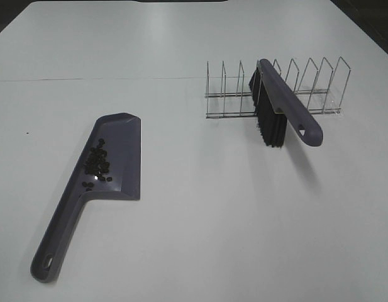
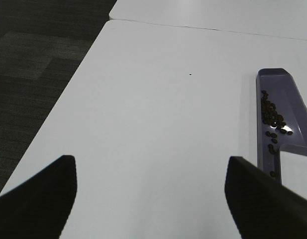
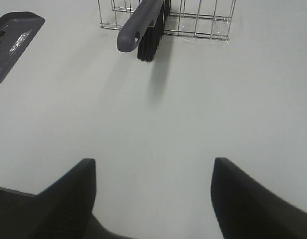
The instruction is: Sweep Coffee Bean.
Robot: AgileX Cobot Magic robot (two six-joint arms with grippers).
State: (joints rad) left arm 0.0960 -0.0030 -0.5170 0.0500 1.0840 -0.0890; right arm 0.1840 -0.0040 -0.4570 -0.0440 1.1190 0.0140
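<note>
The coffee beans (image 1: pixel 97 163) lie in a loose cluster inside a grey-purple dustpan (image 1: pixel 121 135) flat on the white table at the left; they also show in the left wrist view (image 2: pixel 272 117) within the dustpan (image 2: pixel 292 97). A grey-purple brush (image 1: pixel 288 104) with black bristles (image 1: pixel 269 119) rests in a wire rack (image 1: pixel 275 88) at the right; it also shows in the right wrist view (image 3: pixel 139 25). My left gripper (image 2: pixel 151 199) is open and empty, held back from the dustpan. My right gripper (image 3: pixel 151 199) is open and empty, held back from the brush.
The wire rack (image 3: pixel 203 22) has several upright dividers. A seam (image 1: pixel 87 79) runs across the table. The table's left edge (image 2: pixel 68 94) borders dark carpet (image 2: pixel 34 59). The dustpan's corner shows in the right wrist view (image 3: pixel 16 37).
</note>
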